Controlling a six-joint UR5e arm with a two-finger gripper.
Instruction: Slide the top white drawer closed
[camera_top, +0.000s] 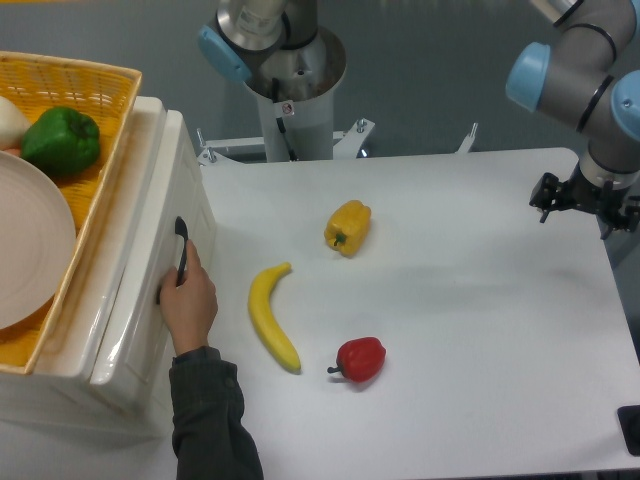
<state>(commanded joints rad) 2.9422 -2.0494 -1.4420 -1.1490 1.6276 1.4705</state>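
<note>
Facing right toward table: top white drawer (150, 250).

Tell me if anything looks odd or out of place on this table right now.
Yes: a person's hand is on the drawer front, covering its handle, while the gripper is far off at the table's right edge. The banana and peppers lie undisturbed.

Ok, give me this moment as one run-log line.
gripper: far right, above table, holding nothing, open or shut unclear | person's hand: on top white drawer handle | banana, peppers: on table
</note>
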